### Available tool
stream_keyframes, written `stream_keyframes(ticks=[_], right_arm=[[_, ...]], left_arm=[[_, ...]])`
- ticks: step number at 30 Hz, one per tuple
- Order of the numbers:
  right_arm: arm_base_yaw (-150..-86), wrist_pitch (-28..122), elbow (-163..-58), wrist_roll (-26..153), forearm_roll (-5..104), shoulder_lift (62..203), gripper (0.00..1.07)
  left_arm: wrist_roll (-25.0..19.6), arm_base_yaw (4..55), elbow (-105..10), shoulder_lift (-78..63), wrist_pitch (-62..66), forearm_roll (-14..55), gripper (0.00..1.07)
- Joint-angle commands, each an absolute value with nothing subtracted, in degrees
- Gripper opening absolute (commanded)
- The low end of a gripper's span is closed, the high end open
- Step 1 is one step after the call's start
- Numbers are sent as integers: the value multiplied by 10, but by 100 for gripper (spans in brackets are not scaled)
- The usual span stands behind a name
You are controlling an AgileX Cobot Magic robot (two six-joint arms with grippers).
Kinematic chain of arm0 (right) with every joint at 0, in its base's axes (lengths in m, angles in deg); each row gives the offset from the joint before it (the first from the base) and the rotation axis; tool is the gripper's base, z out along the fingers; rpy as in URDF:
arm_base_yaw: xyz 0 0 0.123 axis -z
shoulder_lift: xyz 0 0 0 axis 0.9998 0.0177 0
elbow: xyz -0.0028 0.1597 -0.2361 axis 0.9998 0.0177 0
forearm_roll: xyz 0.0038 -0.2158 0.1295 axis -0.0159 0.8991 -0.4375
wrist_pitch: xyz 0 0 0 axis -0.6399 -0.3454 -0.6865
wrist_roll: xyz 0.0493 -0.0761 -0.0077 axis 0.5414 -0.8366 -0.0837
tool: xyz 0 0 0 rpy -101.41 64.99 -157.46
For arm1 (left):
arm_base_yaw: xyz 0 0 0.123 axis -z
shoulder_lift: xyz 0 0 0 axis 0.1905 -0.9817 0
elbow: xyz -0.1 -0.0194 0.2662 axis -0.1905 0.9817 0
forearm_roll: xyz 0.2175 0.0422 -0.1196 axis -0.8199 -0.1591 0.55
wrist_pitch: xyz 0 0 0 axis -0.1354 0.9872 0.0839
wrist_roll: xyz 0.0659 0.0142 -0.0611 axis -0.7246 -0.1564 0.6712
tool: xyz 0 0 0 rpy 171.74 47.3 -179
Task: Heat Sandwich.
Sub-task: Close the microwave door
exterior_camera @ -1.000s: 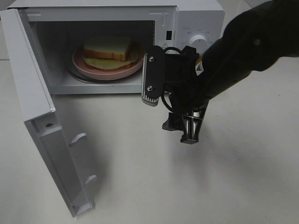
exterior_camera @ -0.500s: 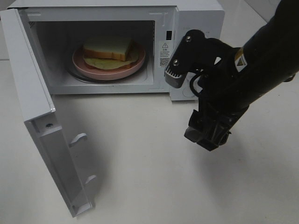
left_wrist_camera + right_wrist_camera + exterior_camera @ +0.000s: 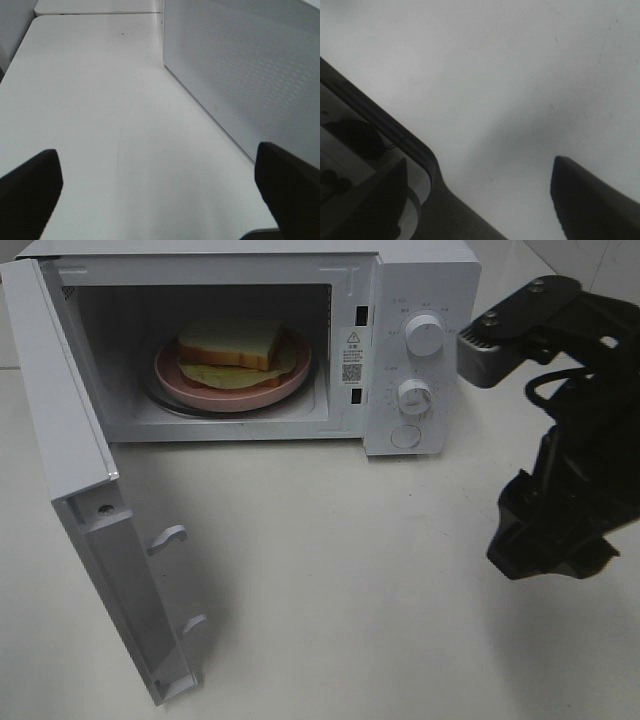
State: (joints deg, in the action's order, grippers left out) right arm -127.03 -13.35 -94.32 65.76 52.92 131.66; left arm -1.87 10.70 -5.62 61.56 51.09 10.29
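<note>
Sandwich (image 3: 228, 343) sits in the microwave (image 3: 420, 280), right gripper (image 3: 550, 545) is now pulled clear, spread and empty, so shutting the door (image 3: 130, 560) looks next.

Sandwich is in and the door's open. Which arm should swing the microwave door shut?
Left. The left gripper, open, faces the door on its outer mesh side, ready to push. The right gripper sits past the control panel, away from the door.
</note>
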Motion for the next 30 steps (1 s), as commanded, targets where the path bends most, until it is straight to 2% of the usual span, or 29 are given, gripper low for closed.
stream_keyframes(ticks=[1, 17, 25, 30], right_arm=[[-1272, -181, -941, 672, 520, 1276, 76], [-1268, -251, -941, 716, 525, 1038, 76], [-1175, -258, -919, 728, 525, 921, 76], [-1104, -257, -857, 726, 525, 832, 76]], left_arm=[[-16, 105, -54, 632, 506, 105, 106], [-16, 105, -54, 632, 506, 105, 106], [-16, 105, -54, 632, 506, 105, 106], [-16, 105, -54, 632, 506, 105, 106]])
